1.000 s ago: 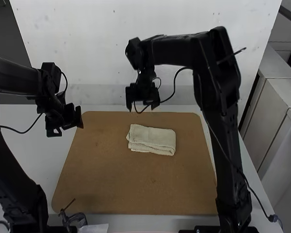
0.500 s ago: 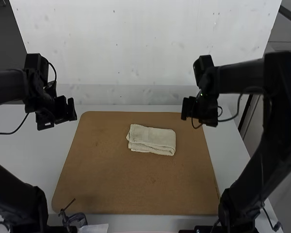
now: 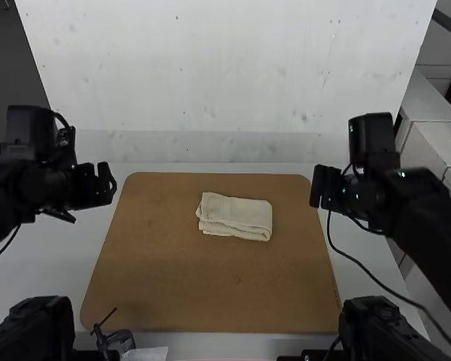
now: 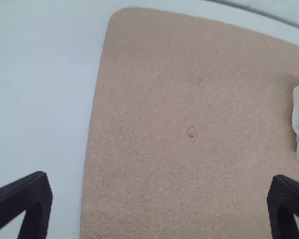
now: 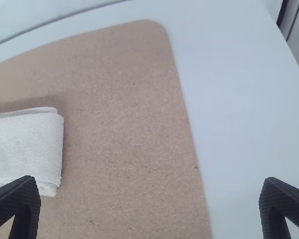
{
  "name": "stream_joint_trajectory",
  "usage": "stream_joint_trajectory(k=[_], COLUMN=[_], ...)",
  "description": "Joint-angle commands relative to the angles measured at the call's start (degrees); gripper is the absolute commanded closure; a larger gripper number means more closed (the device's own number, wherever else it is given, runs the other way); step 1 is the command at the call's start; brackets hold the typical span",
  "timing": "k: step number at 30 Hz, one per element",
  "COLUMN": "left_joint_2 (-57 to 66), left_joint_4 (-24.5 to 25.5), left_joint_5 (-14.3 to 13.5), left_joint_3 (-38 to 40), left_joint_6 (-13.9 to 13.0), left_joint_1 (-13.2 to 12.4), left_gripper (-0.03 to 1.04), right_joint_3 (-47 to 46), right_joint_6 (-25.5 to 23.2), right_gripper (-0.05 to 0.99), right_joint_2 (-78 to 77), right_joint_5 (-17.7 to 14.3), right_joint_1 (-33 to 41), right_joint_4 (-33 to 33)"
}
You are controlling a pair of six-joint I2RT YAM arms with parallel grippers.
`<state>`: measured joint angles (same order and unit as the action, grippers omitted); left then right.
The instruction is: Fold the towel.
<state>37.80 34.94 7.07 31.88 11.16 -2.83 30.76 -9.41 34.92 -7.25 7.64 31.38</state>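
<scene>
Cream terry cloth, folded into a compact rectangle, the towel lies on the brown, round-cornered board, in its far half and somewhat right of its centre. Its layered edges look fairly even, with a slight unevenness at the left end.

Over the last second the right arm has swung from beyond the board's far edge out to its far right corner. The left arm has drawn back a little, off the board's far left corner. The towel hasn't shifted or changed shape on the board.

Both the black left gripper and the black right gripper have their tapered fingers spread wide, with nothing between them. To my eye, that retreat suggests the folding is done or very nearly so; any further move would probably be a light tidying of the edges.
</scene>
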Motion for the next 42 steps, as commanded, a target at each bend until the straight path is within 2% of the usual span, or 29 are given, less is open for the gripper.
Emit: stream_joint_trajectory(k=[1, 5, 10, 15, 22, 26, 29, 32, 33, 35, 39, 42], left_joint_2=[-9.0, -13.4, -20.7, -25.2, -32.0, -35.9, -37.0, -37.0, -37.0, -37.0, -37.3, -37.4], left_joint_4=[0.8, 2.7, 2.7, 3.5, 4.3, 5.8, 8.5, 10.4, 11.4, 14.0, 19.3, 19.4], left_joint_5=[-0.6, -0.7, -0.7, -1.3, -1.7, -3.3, -6.2, -7.0, -7.9, -8.0, -7.6, -8.2], left_joint_3=[-0.7, -0.6, -2.3, -3.0, -5.1, -6.8, -8.4, -8.5, -8.4, -7.8, -6.7, -6.7], left_joint_6=[-0.3, 0.1, 0.1, 0.1, -1.0, -2.5, -7.0, -8.8, -10.0, -11.9, -11.0, -10.4], left_joint_1=[0.6, 1.5, 1.2, 1.3, 1.2, 2.4, 2.5, 2.3, 2.3, 2.3, 2.4, 2.5], left_gripper=[0.04, 0.04, 0.05, 0.05, 0.05, 0.05, 0.04, 0.04, 0.04, 0.04, 0.04, 0.04], right_joint_3=[-2.1, -4.4, -7.8, -10.2, -10.6, -10.1, -9.5, -8.3, -7.8, -7.1, -6.1, -5.5], right_joint_6=[1.6, 3.8, 7.5, 10.4, 11.0, 11.0, 11.0, 11.0, 10.9, 10.6, 9.8, 8.7], right_gripper=[-0.02, -0.02, -0.02, -0.02, -0.02, -0.02, -0.02, -0.02, -0.02, -0.02, -0.02, -0.02], right_joint_2=[-10.2, -19.9, -30.3, -35.4, -35.6, -35.5, -35.4, -35.1, -35.1, -35.1, -35.1, -35.0], right_joint_5=[-1.5, -2.9, -3.1, -3.3, -3.5, -3.5, -3.5, -3.4, -3.4, -3.3, -2.9, -2.2], right_joint_1=[-1.4, -2.9, -5.0, -5.2, -5.4, -5.5, -5.6, -5.9, -5.9, -5.9, -5.8, -5.4], right_joint_4=[1.9, 4.2, 4.9, 4.9, 5.6, 6.6, 9.2, 11.7, 12.9, 15.6, 19.8, 22.2])
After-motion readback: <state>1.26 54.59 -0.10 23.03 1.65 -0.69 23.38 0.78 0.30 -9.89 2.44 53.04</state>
